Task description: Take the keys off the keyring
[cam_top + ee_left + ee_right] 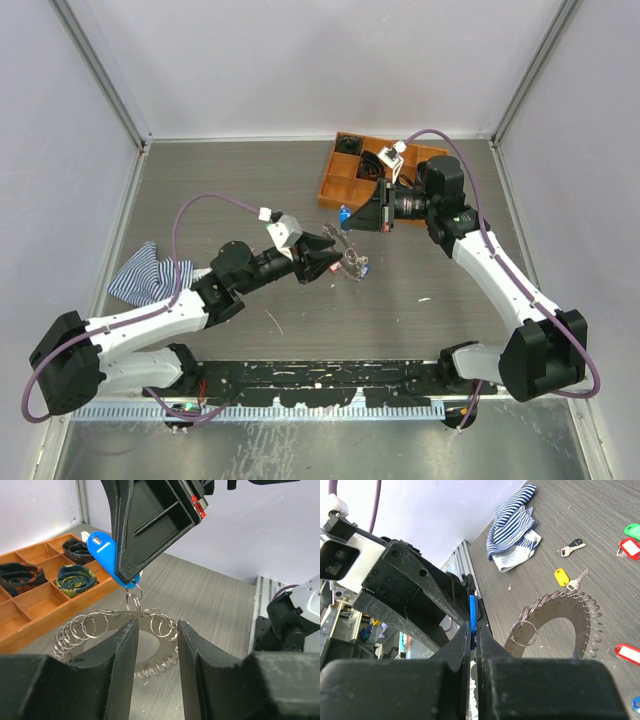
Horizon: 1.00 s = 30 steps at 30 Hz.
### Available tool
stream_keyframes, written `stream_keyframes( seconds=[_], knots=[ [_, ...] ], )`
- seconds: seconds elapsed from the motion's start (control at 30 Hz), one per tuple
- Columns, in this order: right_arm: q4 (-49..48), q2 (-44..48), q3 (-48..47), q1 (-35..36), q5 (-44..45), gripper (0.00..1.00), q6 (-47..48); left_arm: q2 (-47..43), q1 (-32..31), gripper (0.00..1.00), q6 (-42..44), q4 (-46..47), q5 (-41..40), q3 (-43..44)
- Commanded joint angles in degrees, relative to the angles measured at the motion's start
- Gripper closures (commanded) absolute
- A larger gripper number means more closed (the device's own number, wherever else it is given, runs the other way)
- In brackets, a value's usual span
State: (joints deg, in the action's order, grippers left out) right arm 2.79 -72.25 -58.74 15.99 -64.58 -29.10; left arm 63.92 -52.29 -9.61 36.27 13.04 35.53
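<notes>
Top view: the left end effector (332, 263) is part open just short of the rim of the keyring (352, 265), which hangs above the surface (250, 190).

Left wrist view: the right end effector (127, 577) is clamped tight on the blue-tagged key (102, 550). A small link (133, 599) joins this key to the keyring.

Right wrist view: loose keys (568, 578) lie on the surface below.

Recommendation: keep the keyring steady and work the link off along its split, without yanking.

The near rim of the keyring (90, 625) is hidden behind the left gripper (156, 626); the blue tag (102, 550) is half covered by the right gripper (127, 575). A red tag (625, 652) is cut by the picture edge.
</notes>
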Motion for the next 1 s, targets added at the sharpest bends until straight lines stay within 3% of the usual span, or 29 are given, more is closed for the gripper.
stream_keyframes(
  seconds=[0.0, 0.7, 0.97],
  knots=[
    [-4.09, 1.45, -0.32, -0.25, -0.54, 0.99, -1.00, 0.55, -1.55, 0.61, 5.63, 4.25, -4.62, 2.70],
    [-4.96, 1.59, 0.29, -0.26, -0.79, 0.99, -1.69, 4.66, -3.23, 0.68, 8.02, 4.41, -8.77, 5.49],
    [-5.74, 1.67, 0.47, -0.17, -1.07, 0.99, -2.52, 5.53, -3.47, 0.80, 8.26, 2.18, -10.62, 6.91]
  ],
)
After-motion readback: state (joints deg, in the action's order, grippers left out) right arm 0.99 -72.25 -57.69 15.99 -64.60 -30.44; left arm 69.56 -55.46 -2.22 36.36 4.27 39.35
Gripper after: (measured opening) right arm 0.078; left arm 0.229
